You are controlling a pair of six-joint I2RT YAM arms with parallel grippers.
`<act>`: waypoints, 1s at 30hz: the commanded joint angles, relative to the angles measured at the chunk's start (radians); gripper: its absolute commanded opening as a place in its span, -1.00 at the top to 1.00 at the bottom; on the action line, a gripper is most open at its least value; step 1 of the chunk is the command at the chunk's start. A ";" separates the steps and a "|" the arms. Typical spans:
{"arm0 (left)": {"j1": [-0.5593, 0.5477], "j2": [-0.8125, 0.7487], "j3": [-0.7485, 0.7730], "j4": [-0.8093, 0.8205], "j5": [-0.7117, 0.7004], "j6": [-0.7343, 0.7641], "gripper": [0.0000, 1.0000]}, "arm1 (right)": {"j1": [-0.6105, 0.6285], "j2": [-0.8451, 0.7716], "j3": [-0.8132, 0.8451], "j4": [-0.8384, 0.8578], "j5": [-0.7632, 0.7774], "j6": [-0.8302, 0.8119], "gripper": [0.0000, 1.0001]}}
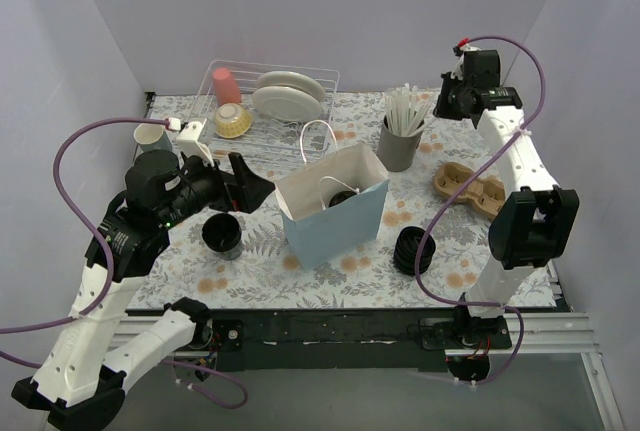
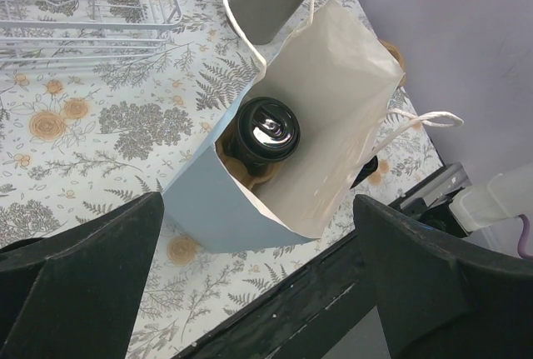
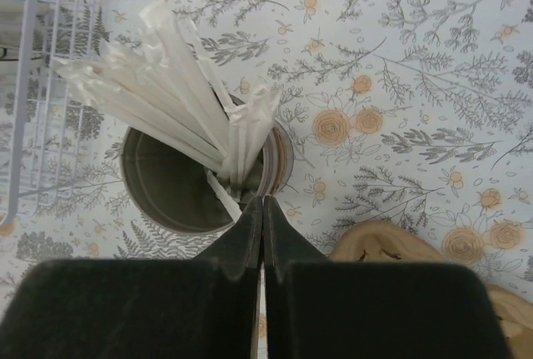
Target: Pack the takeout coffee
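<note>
The takeout coffee (image 2: pixel 266 132), a black cup with a shiny black lid, stands upright inside the open light-blue paper bag (image 2: pixel 208 209) on a brown cardboard piece. In the top view the cup (image 1: pixel 342 195) shows through the mouth of the bag (image 1: pixel 345 223) at the table's middle. My left gripper (image 1: pixel 250 189) is open and empty, just left of the bag; its fingers (image 2: pixel 83 276) stand wide apart. My right gripper (image 3: pixel 263 209) is shut, high over the grey holder of wrapped straws (image 3: pixel 200 117) at the back right (image 1: pixel 445 103).
A lidless black cup (image 1: pixel 222 234) stands left of the bag. A ribbed stack of black lids (image 1: pixel 410 248) stands right of it. A cardboard cup carrier (image 1: pixel 470 188) lies right of the straw holder (image 1: pixel 400 139). A dish rack (image 1: pixel 270 101) and green mug (image 1: pixel 152 137) are at the back left.
</note>
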 commanded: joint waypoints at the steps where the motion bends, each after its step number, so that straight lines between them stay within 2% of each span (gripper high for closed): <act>1: -0.001 -0.012 0.012 0.037 0.011 0.026 -0.96 | -0.001 -0.073 0.167 -0.083 -0.021 -0.046 0.97; 8: -0.001 0.025 0.012 0.045 -0.087 0.014 -0.96 | -0.001 -0.216 0.254 -0.158 -0.052 -0.055 0.97; 13: -0.001 0.054 0.053 0.068 -0.162 0.038 -0.96 | 0.003 -0.280 0.393 -0.215 -0.171 -0.020 0.97; 21: -0.001 0.056 0.046 0.120 -0.181 0.037 -0.96 | 0.011 -0.415 0.432 -0.131 -0.390 0.091 0.97; 26: -0.001 0.059 0.049 0.134 -0.176 0.041 -0.97 | 0.011 -0.497 0.356 -0.129 -0.512 0.178 0.97; 30: -0.001 0.069 0.042 0.141 -0.166 0.040 -0.96 | 0.013 -0.633 0.150 -0.051 -0.613 0.247 0.97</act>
